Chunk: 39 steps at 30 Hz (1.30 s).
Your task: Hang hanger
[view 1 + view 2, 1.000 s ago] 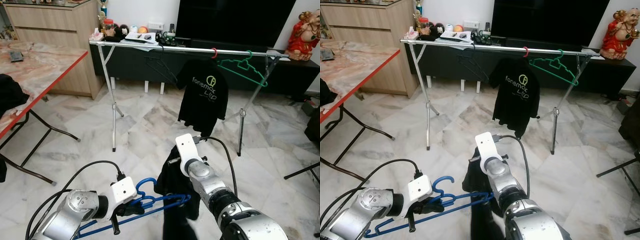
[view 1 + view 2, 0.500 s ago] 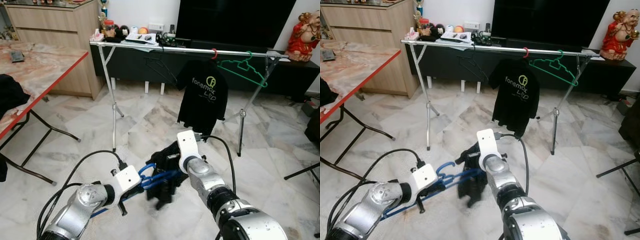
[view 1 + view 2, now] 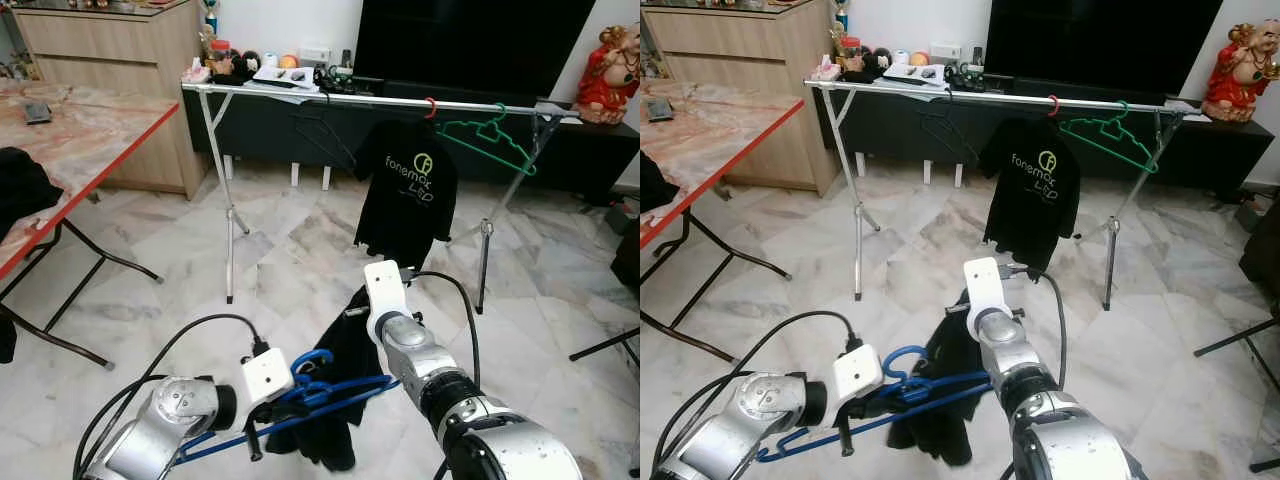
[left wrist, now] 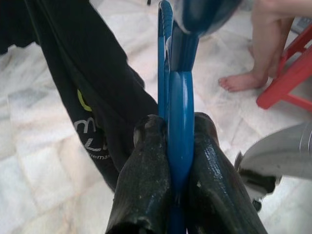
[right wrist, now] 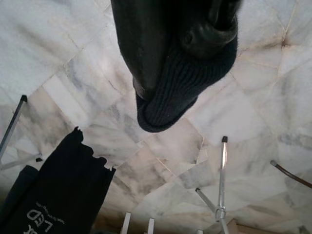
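Note:
My left gripper [image 4: 178,124] is shut on the neck of a blue hanger [image 3: 325,388], low in front of me, with its hook [image 3: 311,359] curling upward. A black garment [image 3: 338,400] with small yellow print hangs behind the hanger's far end. My right gripper [image 5: 181,34] is shut on a ribbed edge of that garment [image 5: 170,100], just above the hanger. Further back stands a metal clothes rack [image 3: 380,100] with a black printed t-shirt [image 3: 408,190], a green hanger [image 3: 490,135] and a black hanger [image 3: 322,132] on its rail.
A red-edged folding table [image 3: 95,135] stands at the left with dark cloth on it. Behind the rack are a wooden cabinet [image 3: 110,60], a dark TV unit and a red figurine [image 3: 612,60]. A person's bare foot [image 4: 241,82] and a red leg [image 4: 287,83] are nearby.
Both grippers have moved slightly with the hanger. The garment, bunched up half a second ago, now hangs long below the hanger.

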Available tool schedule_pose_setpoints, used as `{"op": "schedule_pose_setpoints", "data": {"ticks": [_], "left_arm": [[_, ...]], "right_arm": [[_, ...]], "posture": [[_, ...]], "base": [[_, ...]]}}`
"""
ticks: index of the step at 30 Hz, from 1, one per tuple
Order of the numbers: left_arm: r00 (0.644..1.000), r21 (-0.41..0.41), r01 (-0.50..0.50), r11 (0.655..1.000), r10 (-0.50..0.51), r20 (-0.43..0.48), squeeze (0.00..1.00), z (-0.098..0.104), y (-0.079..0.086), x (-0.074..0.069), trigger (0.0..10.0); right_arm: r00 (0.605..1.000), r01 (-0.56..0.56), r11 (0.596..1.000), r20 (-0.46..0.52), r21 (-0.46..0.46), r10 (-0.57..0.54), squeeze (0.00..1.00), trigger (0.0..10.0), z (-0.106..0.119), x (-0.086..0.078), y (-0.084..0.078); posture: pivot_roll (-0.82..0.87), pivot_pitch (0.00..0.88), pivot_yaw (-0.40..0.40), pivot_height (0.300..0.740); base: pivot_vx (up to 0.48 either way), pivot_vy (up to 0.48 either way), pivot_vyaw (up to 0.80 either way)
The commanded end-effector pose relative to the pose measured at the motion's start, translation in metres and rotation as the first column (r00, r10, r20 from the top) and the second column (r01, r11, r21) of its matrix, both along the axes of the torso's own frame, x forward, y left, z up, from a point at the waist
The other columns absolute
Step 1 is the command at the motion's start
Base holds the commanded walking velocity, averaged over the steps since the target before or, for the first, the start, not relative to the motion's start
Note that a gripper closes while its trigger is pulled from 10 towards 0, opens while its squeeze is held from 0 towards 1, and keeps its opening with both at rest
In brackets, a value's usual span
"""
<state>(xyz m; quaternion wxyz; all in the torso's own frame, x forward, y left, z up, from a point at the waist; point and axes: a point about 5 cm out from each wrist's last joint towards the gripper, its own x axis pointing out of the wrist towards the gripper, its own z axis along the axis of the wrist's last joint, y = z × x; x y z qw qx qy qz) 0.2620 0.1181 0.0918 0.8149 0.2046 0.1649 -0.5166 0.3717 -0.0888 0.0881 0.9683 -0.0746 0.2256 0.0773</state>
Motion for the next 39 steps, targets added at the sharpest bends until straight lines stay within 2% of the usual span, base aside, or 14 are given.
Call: {"op": "schedule_pose_setpoints", "data": {"ticks": [1,4,8,11,15,17,24,32,39], "left_arm": [[0.998,-0.002,-0.004,1.000,0.004,0.055,0.00,0.009,-0.004,0.005,10.0],[0.994,-0.016,-0.028,0.999,0.030,0.109,0.00,0.016,-0.010,0.010,10.0],[0.994,-0.003,-0.030,1.000,0.031,0.107,0.00,0.017,-0.012,0.010,10.0],[0.995,0.060,-0.023,0.998,0.017,0.095,0.00,0.012,-0.008,0.008,10.0],[0.996,0.096,-0.021,0.995,0.013,0.089,0.00,0.010,-0.002,0.007,10.0],[0.992,0.126,-0.065,0.990,0.051,0.113,0.00,0.010,0.006,0.012,10.0],[0.971,0.130,-0.191,0.973,0.169,0.168,0.00,0.011,0.012,0.024,10.0],[0.966,0.139,-0.212,0.967,0.185,0.182,0.00,0.012,0.013,0.026,10.0],[0.959,0.176,-0.236,0.956,0.200,0.202,0.00,0.013,0.022,0.028,10.0]], "right_arm": [[1.000,0.021,1.000,0.016,0.023,-0.022,0.00,10.0,0.008,0.004,0.001],[0.999,0.036,0.997,0.004,0.066,-0.036,0.00,10.0,0.007,0.003,0.006],[0.999,0.043,0.995,-0.003,0.086,-0.043,0.00,10.0,0.007,0.003,0.008],[0.998,0.055,0.994,-0.004,0.099,-0.055,0.00,10.0,0.008,0.003,0.007],[0.998,0.065,0.992,0.000,0.106,-0.065,0.00,10.0,0.010,0.005,0.004],[0.997,0.074,0.991,0.004,0.110,-0.075,0.00,10.0,0.012,0.006,0.002],[0.997,0.082,0.990,0.003,0.116,-0.083,0.00,10.0,0.012,0.006,0.001],[0.996,0.091,0.989,-0.004,0.117,-0.092,0.00,10.0,0.010,0.006,-0.001],[0.995,0.104,0.989,0.000,0.108,-0.104,0.00,10.0,0.011,0.007,-0.007]], "posture": [[0.03,0.000,-0.091,0.740],[0.03,0.000,-0.089,0.740],[0.03,0.000,-0.088,0.740],[0.02,0.000,-0.087,0.740],[0.02,0.000,-0.085,0.740],[0.02,0.000,-0.086,0.740],[0.02,0.000,-0.087,0.740],[0.02,0.000,-0.086,0.740],[0.02,0.000,-0.087,0.740]], "base": [[0.000,0.000,0.00],[0.000,0.000,0.00],[0.000,0.000,0.00],[0.000,0.000,0.00],[0.000,0.000,0.00],[0.000,0.000,0.00],[0.000,0.000,0.00],[0.000,0.000,0.00],[0.000,0.000,0.00]]}}
